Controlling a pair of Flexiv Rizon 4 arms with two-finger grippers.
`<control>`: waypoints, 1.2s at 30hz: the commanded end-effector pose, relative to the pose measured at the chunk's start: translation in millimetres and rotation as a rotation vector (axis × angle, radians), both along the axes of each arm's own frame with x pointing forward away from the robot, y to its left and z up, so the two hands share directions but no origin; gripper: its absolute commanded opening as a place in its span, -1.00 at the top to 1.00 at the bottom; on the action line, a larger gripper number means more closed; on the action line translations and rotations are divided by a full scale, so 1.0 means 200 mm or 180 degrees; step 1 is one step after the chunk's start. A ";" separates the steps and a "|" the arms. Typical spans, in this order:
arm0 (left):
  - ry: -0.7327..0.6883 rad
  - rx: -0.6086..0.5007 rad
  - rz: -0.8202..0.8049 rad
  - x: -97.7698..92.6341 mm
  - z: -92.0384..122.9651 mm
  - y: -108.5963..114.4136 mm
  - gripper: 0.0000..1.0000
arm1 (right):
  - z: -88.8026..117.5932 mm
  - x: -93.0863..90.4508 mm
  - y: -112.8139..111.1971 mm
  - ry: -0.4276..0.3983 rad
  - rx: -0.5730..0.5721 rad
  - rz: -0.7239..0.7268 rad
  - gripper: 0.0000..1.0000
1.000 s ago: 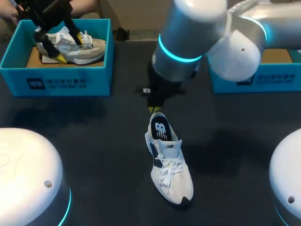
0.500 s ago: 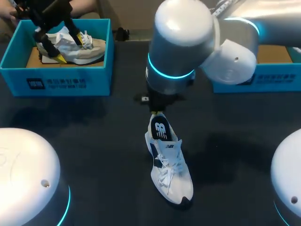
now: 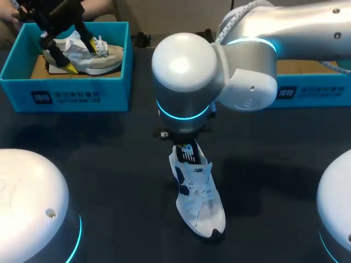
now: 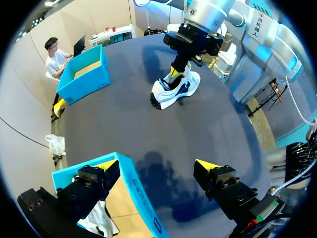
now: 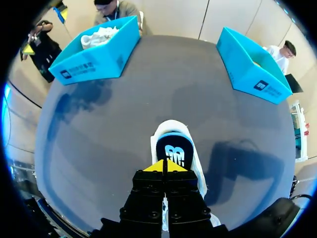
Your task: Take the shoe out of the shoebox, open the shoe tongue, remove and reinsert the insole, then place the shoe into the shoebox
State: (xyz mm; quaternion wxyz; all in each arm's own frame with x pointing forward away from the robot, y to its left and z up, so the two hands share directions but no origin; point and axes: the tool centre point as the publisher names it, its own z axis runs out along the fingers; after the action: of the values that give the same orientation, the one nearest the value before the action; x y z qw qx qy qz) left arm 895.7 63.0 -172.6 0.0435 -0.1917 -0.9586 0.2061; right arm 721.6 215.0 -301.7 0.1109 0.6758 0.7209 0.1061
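Reaching in from the right side, the right arm (image 3: 263,33) is covering the heel end of the white sneaker (image 3: 200,203), which is lying on its sole near the middle of the dark table (image 3: 109,153), toe pointing toward the robot. In the head view the arm's wrist is hiding the right gripper (image 5: 167,166) partly; the right wrist view is showing its yellow tips pressed together over the logo on the dark insole (image 5: 174,148). Whether the tips are pinching the insole cannot be determined. The left gripper (image 3: 85,57) is hanging over the left shoebox (image 3: 66,96) with its fingers spread wide, gripping nothing; a second sneaker (image 3: 104,60) is lying in this box beneath the tips, partly masked by the fingers. The right shoebox (image 3: 307,90) is sitting at the far right of the table, largely cut off by the right arm, so its contents are not readable there.
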 end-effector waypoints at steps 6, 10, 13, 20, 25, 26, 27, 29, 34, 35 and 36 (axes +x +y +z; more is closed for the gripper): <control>-0.0001 0.0008 -0.0001 0.00 0.00 0.00 -1.00 | -0.02 0.00 -0.01 0.0003 0.0034 -0.0001 1.00; -0.0001 0.0008 -0.0001 0.00 0.00 0.00 -1.00 | -0.08 0.03 -0.04 -0.0132 -0.0054 0.0052 1.00; -0.0001 0.0008 -0.0001 0.00 0.00 0.00 -1.00 | -0.13 0.06 -0.05 -0.0196 -0.0119 0.0100 1.00; -0.0001 0.0008 -0.0001 0.00 0.00 0.00 -1.00 | -0.22 0.10 -0.07 -0.0343 -0.0270 0.0170 1.00; -0.0001 0.0008 -0.0001 0.00 0.00 0.00 -1.00 | -0.30 0.14 -0.09 -0.0355 -0.0292 0.0251 1.00; -0.0001 0.0008 -0.0001 0.00 0.00 0.00 -1.00 | -0.31 0.14 -0.09 -0.0349 -0.0293 0.0272 1.00; -0.0001 0.0008 -0.0001 0.00 0.00 0.00 -1.00 | -0.33 0.14 -0.09 -0.0341 -0.0288 0.0279 1.00; -0.0001 0.0008 -0.0001 0.00 0.00 0.00 -1.00 | -0.37 0.14 -0.09 -0.0318 -0.0264 0.0318 1.00; -0.0001 0.0008 -0.0001 0.00 0.00 0.00 -1.00 | -0.48 0.13 -0.11 -0.0210 -0.0218 0.0343 1.00; -0.0001 0.0008 -0.0001 0.00 0.00 0.00 -1.00 | -0.50 0.13 -0.11 -0.0185 -0.0206 0.0340 1.00; -0.0001 0.0008 -0.0001 0.00 0.00 0.00 -1.00 | -0.51 0.13 -0.12 -0.0159 -0.0198 0.0331 1.00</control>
State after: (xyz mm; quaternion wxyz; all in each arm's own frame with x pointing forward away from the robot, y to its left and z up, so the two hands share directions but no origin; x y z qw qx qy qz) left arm 895.6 62.9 -172.4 0.0433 -0.1915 -0.9587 0.2058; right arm 740.9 194.1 -387.0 0.1544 0.6304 0.7537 0.1038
